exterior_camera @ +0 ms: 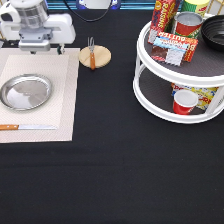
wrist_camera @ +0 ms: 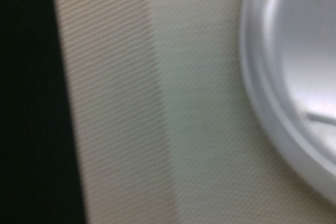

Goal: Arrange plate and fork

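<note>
Silver plate (exterior_camera: pixel 25 92) lies on the placemat (exterior_camera: pixel 64 95); the gripper (exterior_camera: pixel 41 49) above it is wide open.

one plate (exterior_camera: pixel 26 92), one fork (exterior_camera: pixel 91 54), one knife (exterior_camera: pixel 27 127)

Plate (wrist_camera: pixel 300 100) cut off by edge

A wooden-handled knife (exterior_camera: pixel 27 127) is laid along the placemat (exterior_camera: pixel 62 107) edge; a wooden disc (exterior_camera: pixel 100 55) and two-tier turntable (exterior_camera: pixel 165 80) are seen beyond the placemat.
</note>
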